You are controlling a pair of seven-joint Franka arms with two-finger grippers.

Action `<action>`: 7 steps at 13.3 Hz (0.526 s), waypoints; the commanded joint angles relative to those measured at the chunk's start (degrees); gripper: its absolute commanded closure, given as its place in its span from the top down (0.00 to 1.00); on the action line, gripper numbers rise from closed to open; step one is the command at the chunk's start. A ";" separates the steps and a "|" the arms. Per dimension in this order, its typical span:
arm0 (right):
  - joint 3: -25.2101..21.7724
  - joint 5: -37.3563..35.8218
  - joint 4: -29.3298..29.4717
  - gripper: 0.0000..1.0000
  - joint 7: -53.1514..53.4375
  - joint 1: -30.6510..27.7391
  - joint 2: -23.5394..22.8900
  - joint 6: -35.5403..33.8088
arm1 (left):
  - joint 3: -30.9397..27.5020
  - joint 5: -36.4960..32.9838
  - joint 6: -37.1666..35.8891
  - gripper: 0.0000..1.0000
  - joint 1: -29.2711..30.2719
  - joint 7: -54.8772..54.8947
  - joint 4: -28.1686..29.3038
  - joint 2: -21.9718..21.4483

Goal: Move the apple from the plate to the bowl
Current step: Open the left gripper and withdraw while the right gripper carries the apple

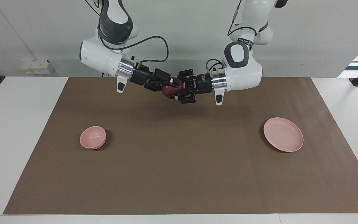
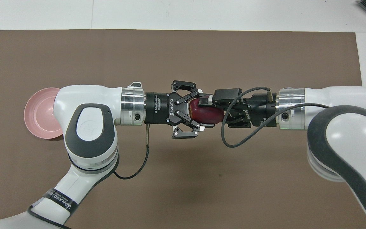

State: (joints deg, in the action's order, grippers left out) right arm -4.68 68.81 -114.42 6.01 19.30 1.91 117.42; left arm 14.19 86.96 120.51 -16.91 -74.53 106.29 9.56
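The dark red apple (image 1: 168, 90) (image 2: 203, 113) hangs in the air over the middle of the brown mat, caught between both hands. My left gripper (image 1: 177, 91) (image 2: 200, 112) is shut on it from the left arm's end. My right gripper (image 1: 171, 88) (image 2: 207, 111) meets it head-on, with its fingers still open at the apple's top and underside. The wide pink plate (image 1: 283, 134) (image 2: 38, 111) lies bare toward the left arm's end, partly covered by the left arm in the overhead view. The small pink bowl (image 1: 93, 137) sits toward the right arm's end, hidden in the overhead view.
A brown mat (image 1: 179, 174) covers most of the white table (image 1: 14, 130). Both arms stretch level across the mat's middle, near the robots' end. A black cable (image 2: 230, 140) loops above the right wrist.
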 commanded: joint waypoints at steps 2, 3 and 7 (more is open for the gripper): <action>0.02 -0.94 -1.07 0.00 1.28 0.04 0.82 1.14 | -0.65 0.15 0.17 1.00 -0.41 -0.96 0.68 -1.47; 0.02 -2.35 -1.06 0.00 1.28 -0.48 0.73 1.23 | -0.65 0.05 -0.01 1.00 -0.14 -0.97 0.76 -1.47; -0.16 -8.93 -0.98 0.00 0.84 -3.99 0.12 0.70 | -0.83 -4.14 -0.62 1.00 1.96 0.87 0.67 -1.30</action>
State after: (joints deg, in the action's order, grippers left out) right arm -5.11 62.97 -114.90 6.07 17.14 1.61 117.67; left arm 13.45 85.85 120.50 -16.51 -74.26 106.17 9.33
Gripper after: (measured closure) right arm 0.172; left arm 0.000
